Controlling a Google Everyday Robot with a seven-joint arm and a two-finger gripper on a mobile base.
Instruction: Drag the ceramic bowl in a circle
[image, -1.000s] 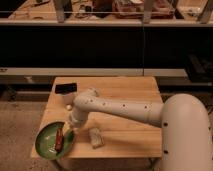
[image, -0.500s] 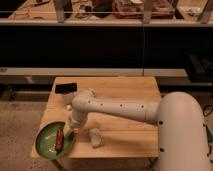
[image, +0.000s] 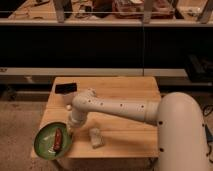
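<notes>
Ceramic bowl (image: 44, 136): green, glossy and shallow, sitting at the front corner of the wooden table (image: 125, 90) on the left of the view, with its rim overhanging the edge. It is carrying a red-brown elongated item (image: 58, 140).

Gripper (image: 70, 130): reaching down from the white arm and meeting the bowl's inner rim on the side nearest the table's middle. Whether it is apart or clamped on the rim cannot be told.

Change over the last second: the bowl is staying still. The arm is swaying a little above it and is keeping contact at the rim.

Judgement: the drag is not yet under way. Outward travel risks tipping the bowl off the corner.

Also present: a pale block (image: 96, 137) just beside the bowl, and a dark flat object (image: 66, 88) at the far edge.
</notes>
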